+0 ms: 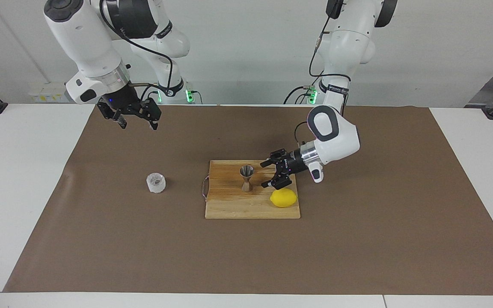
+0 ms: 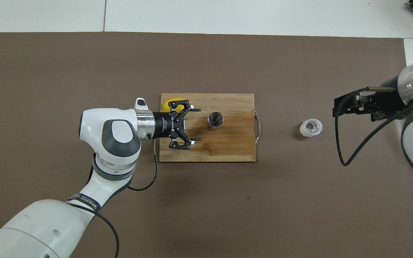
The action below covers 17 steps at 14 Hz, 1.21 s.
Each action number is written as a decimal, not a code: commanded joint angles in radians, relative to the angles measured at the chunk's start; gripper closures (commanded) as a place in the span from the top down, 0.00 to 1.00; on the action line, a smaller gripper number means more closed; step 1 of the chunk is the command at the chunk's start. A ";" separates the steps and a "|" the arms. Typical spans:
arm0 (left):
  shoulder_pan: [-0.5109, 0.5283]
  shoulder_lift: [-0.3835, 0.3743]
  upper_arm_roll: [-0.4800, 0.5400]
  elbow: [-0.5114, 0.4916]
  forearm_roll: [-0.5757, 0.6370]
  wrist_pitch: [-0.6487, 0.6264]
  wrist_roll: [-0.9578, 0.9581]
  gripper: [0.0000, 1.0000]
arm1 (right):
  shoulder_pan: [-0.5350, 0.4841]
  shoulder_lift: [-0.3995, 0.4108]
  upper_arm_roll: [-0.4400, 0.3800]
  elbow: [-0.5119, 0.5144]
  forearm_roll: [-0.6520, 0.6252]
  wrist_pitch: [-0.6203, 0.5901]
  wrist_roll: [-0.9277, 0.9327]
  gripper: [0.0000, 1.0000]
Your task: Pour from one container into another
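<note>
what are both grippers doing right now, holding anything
Left gripper: open, empty, over the cutting board beside the jigger.
Right gripper: open, empty, waiting above the mat near the robots.

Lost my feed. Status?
Left gripper open over the board, clear of the upright jigger. Right gripper open, waiting, raised. Cup untouched on the mat. Lemon beside the jigger.
</note>
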 commanded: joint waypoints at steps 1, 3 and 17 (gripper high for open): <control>0.022 -0.115 0.004 -0.066 0.189 -0.039 0.002 1.00 | -0.016 -0.005 0.009 -0.006 0.027 -0.003 0.015 1.00; 0.069 -0.143 0.004 -0.050 0.319 -0.114 0.004 1.00 | -0.014 -0.005 0.009 -0.006 0.027 -0.001 0.015 1.00; 0.289 -0.160 0.004 0.377 1.118 -0.651 0.354 1.00 | -0.014 -0.005 0.009 -0.006 0.027 -0.001 0.015 1.00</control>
